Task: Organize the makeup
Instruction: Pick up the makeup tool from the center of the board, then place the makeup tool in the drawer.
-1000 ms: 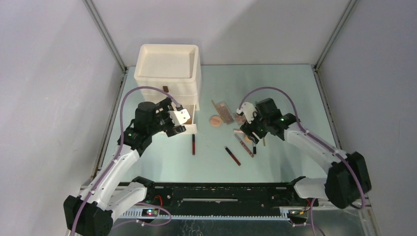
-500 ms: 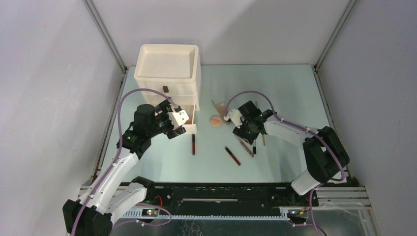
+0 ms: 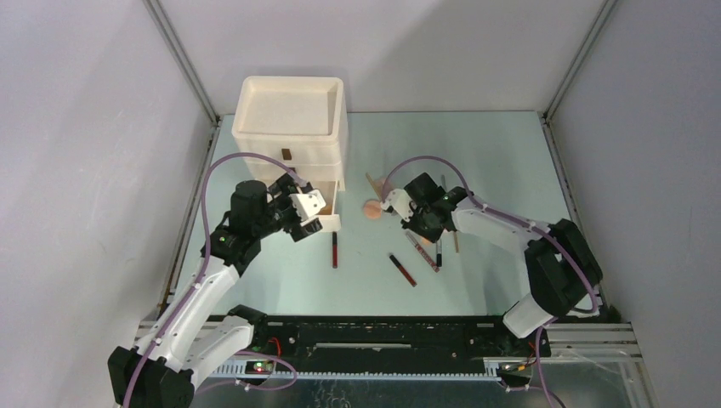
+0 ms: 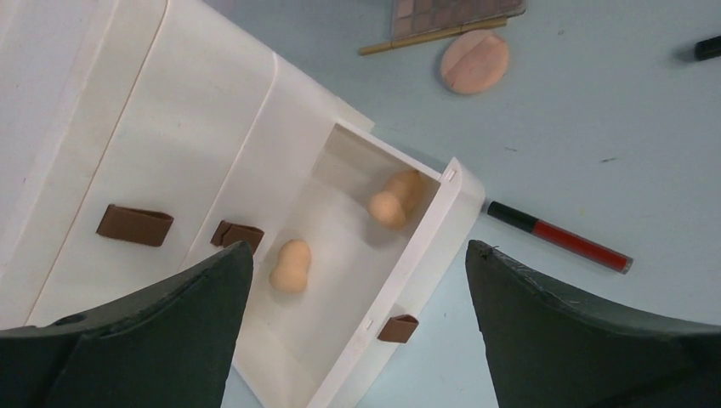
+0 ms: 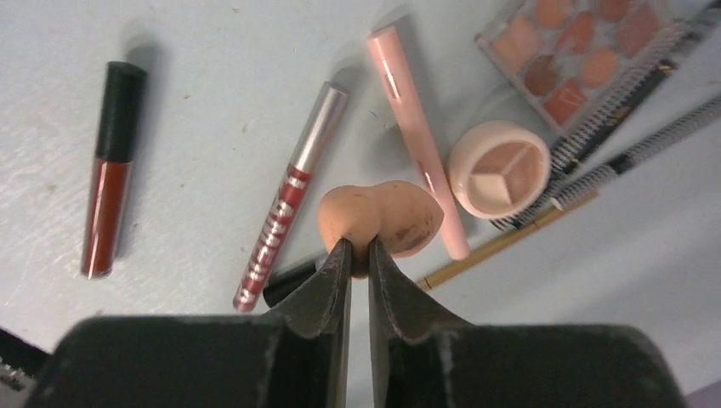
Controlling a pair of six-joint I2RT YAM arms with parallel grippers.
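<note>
My right gripper point(image 5: 357, 250) is shut on the narrow end of a peach sponge point(image 5: 387, 214), above the makeup scattered on the table. Under it lie a silver-and-red tube point(image 5: 287, 202), a pink tube point(image 5: 415, 136), a round compact point(image 5: 499, 167), a palette point(image 5: 585, 51) and a dark-red tube point(image 5: 109, 174). My left gripper point(image 4: 359, 251) hangs open over the pulled-out bottom drawer point(image 4: 425, 255) of the cream box point(image 3: 291, 127). Two peach sponges point(image 4: 291, 265) point(image 4: 395, 197) lie in that drawer. In the top view the right gripper point(image 3: 408, 218) is mid-table and the left gripper point(image 3: 304, 217) is by the drawer.
A flat round sponge point(image 3: 371, 208) lies between the drawer and the right gripper. Dark-red tubes point(image 3: 335, 249) point(image 3: 402, 269) lie nearer the arm bases. Thin pencils and brush wands point(image 5: 633, 144) lie beside the palette. Brown handles point(image 4: 134, 224) mark the shut drawers.
The right gripper has moved left over the makeup and closed on the peach sponge. The left gripper has stayed open over the drawer.
</note>
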